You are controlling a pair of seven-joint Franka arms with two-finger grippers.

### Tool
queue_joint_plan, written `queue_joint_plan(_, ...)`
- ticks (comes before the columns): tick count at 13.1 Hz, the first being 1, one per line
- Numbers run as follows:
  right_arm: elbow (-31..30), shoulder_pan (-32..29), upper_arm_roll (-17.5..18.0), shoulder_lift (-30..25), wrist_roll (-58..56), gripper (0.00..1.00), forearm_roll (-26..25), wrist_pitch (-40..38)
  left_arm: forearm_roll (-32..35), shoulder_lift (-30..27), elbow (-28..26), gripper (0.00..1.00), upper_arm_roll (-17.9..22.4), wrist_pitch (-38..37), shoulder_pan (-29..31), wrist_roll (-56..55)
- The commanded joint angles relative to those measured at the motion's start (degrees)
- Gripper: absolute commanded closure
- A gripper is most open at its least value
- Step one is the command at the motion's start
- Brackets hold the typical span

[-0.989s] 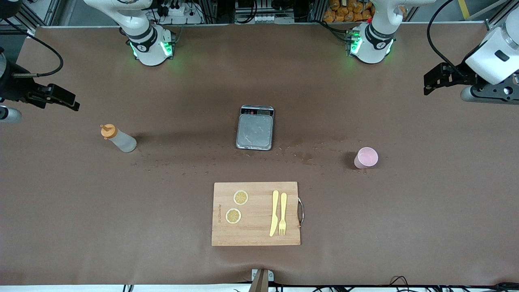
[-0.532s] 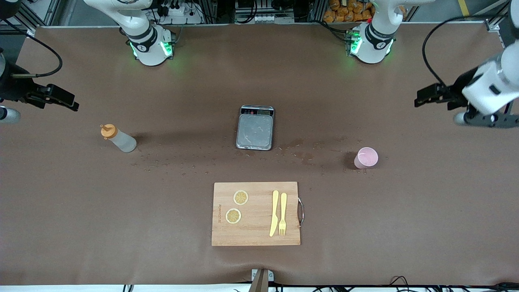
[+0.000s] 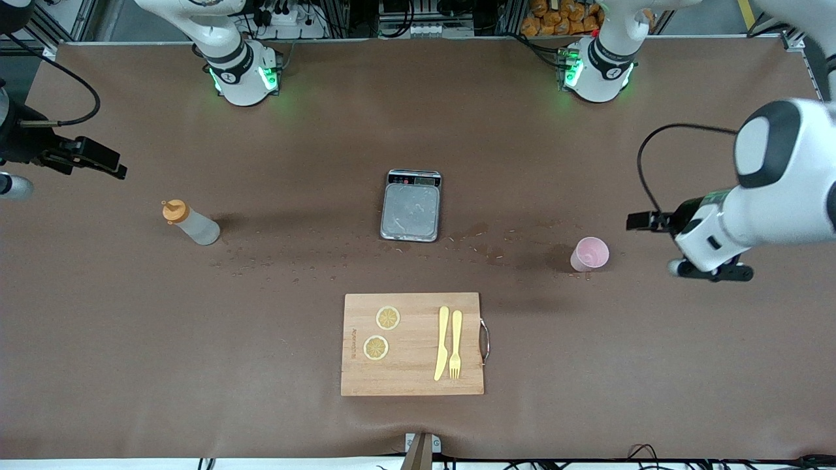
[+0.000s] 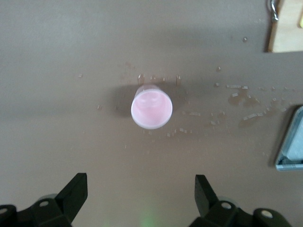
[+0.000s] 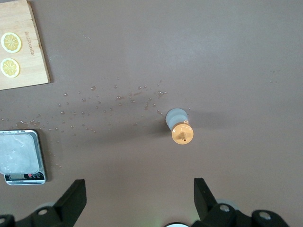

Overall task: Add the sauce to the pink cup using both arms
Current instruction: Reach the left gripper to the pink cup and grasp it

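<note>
Your pink cup [image 3: 590,254] stands upright on the table [image 3: 130,359] toward the left arm's end, nothing gripping it. The sauce [image 3: 190,224] stands toward the right arm's end, well apart from it. The left hand [image 4: 141,191] hangs beside the cup, fingers spread — a careless approach could tip so light a cup. The right hand [image 5: 139,195] waits over the table near the bottle, fingers spread, empty. Since a second ago, the left arm has swung toward the cup; the right has stayed put.

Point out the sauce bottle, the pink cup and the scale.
Sauce bottle [image 3: 196,227], front view, on its translucent body.
Pink cup [image 4: 151,106], left wrist view, inside its open mouth.
Scale [image 3: 410,211], front view, on its grey plate.
</note>
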Motion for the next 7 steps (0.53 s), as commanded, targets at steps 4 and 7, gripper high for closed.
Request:
queue_joint_plan(4,-0.9,-2.8,0.5,-0.6,2.3,0.00,-0.8,-0.7,7.0,6.3,-4.5,0.00,-0.2,11.3,-2.2,0.9)
queue_joint_plan(7,-1.1,-5.5,0.5,0.1,9.1,0.00,0.4,-0.8,7.1,5.3,-11.9,0.00,-0.2,18.4,-1.9,0.9)
